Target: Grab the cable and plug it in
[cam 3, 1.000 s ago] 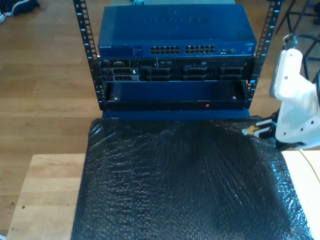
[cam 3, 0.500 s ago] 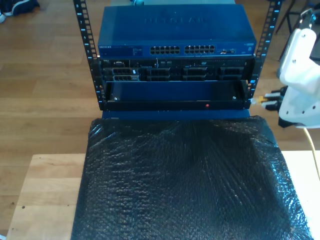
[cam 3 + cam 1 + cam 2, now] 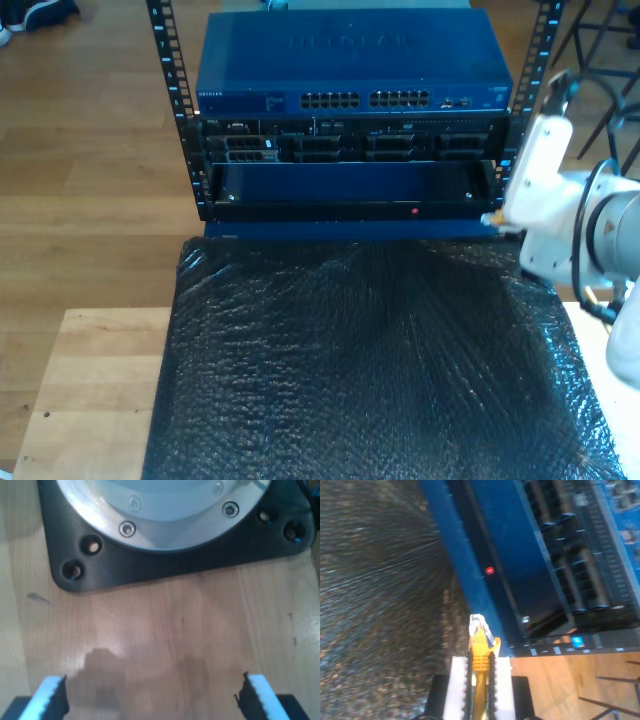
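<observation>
The cable (image 3: 479, 656) is a yellow cord ending in a clear plug (image 3: 481, 626), and my second gripper (image 3: 480, 664) is shut on its yellow boot. The plug sticks out past the white fingers (image 3: 458, 680) and points toward the blue rack front (image 3: 470, 580). In the exterior view my second gripper (image 3: 500, 217) is at the lower corner of the rack, on that view's right, with a speck of yellow cable (image 3: 490, 217) at its tip. My first gripper (image 3: 155, 700) hangs open over bare wood, with nothing between its pads (image 3: 50, 697).
A blue network switch (image 3: 350, 60) with a row of ports (image 3: 365, 100) tops the rack. Below it are drive bays and a dark recessed shelf (image 3: 350, 185) with a red light (image 3: 415, 211). Black bubble wrap (image 3: 370, 360) covers the table. An arm's base plate (image 3: 150, 565) lies ahead of my first gripper.
My second arm rose off the black wrap with the cable, then swung toward the exterior view's left. The plug is now at the rack's lower front corner.
</observation>
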Available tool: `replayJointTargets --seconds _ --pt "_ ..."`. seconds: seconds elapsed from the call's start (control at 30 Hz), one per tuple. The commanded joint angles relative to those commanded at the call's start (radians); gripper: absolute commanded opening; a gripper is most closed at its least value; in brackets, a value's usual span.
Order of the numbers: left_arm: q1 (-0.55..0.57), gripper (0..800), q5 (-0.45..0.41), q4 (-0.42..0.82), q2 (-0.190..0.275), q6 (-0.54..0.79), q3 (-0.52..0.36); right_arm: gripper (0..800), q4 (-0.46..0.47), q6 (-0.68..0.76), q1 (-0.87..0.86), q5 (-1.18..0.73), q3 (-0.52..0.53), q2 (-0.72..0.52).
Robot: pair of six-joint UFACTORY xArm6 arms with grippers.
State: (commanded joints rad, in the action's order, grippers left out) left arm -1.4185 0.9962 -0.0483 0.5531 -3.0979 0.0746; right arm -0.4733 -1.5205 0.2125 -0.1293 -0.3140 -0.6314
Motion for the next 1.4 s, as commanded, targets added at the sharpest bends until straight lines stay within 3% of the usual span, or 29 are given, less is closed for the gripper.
replayJointTargets --seconds 0.47,0.9,1.4 --pt "0.0 799 0.0 0.0 -0.002 0.0 0.0 1 0.044 -0.006 -0.009 0.175 0.063 -0.091" --pt "0.0 799 0.0 0.0 -0.002 0.0 0.0 0 0.044 -0.006 0.002 0.178 0.063 -0.137" --pt "0.0 799 0.0 0.0 -0.002 0.0 0.0 0 0.11 -0.008 0.003 0.255 0.054 -0.112"
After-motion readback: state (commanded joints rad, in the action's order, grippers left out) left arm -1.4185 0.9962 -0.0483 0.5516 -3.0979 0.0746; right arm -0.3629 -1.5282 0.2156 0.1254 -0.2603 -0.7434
